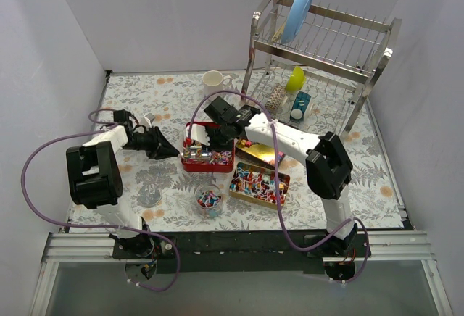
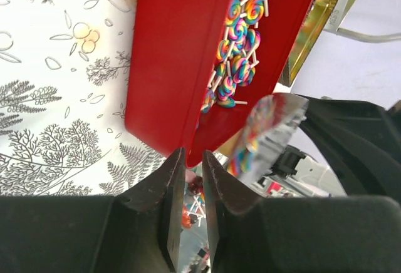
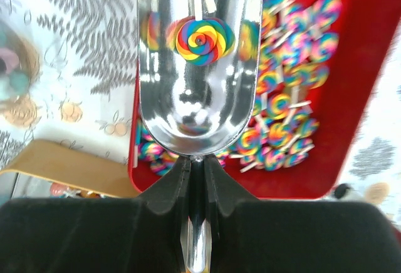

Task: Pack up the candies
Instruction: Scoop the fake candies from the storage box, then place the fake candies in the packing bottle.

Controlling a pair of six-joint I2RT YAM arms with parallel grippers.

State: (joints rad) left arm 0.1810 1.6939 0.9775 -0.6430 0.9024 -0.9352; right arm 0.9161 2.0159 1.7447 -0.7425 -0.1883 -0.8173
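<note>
**Right pincer.** The right gripper point(image 3: 197, 161) is closed on the handle of a metal scoop point(image 3: 194, 97). The handle runs straight back between the two fingers, and the bowl of the scoop extends forward from the fingertips. One rainbow swirl lollipop point(image 3: 200, 40) lies inside the scoop bowl, ahead of the fingertips and apart from them. A second one sits at the scoop's far lip, cut off by the frame edge.

**Candies in the red tray.** The scoop hangs over the left part of the red tray point(image 2: 166, 60). The bulk of the candies point(image 3: 285, 97), swirl lollipops on white sticks, is heaped in the tray below and to the right of the scoop. A few show under the scoop's rear edge, just ahead of the right fingertips.

**Left pincer.** The left gripper point(image 2: 192, 160) stands at the near rim of the red tray, fingers set narrowly apart just short of the tray's edge. The fingers do not press on the rim. The lollipops lie inside the tray beyond the fingertips, not touching them.

**Other candies.** In the top view, wrapped pieces fill a gold tray point(image 1: 287, 180) beside the right arm. Mixed sweets fill a glass bowl point(image 1: 196, 201) near the table's front edge. Both lie well apart from either pincer.
</note>
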